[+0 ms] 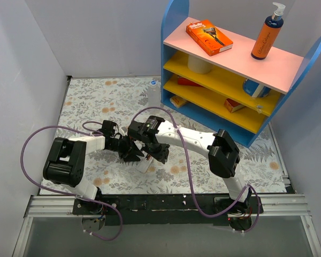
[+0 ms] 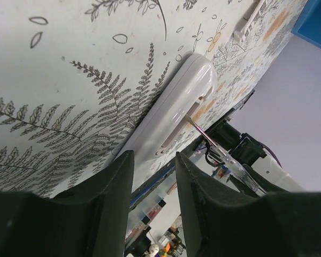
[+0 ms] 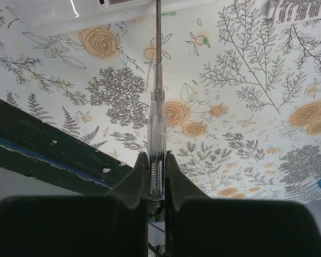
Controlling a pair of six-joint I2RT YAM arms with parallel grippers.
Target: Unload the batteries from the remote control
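Observation:
The white remote control [image 2: 171,107] lies flat on the flowered mat, with a recess showing. My left gripper [image 2: 154,155] is part open over the remote's near end. In the top view the remote [image 1: 146,165] peeks out between my left gripper [image 1: 129,151] and my right gripper [image 1: 158,154]. My right gripper [image 3: 157,155] is shut on a clear-handled screwdriver [image 3: 156,118]. Its metal tip reaches the remote's edge [image 3: 123,2] and touches the remote's side near a notch in the left wrist view. No batteries are visible.
A blue shelf unit [image 1: 224,107] stands at the back right with a razor box [image 1: 208,36] and an orange pump bottle [image 1: 266,37] on top. A clear blue-capped bottle [image 1: 152,91] stands beside it. The table's dark front rail [image 3: 43,144] lies close in front of the grippers.

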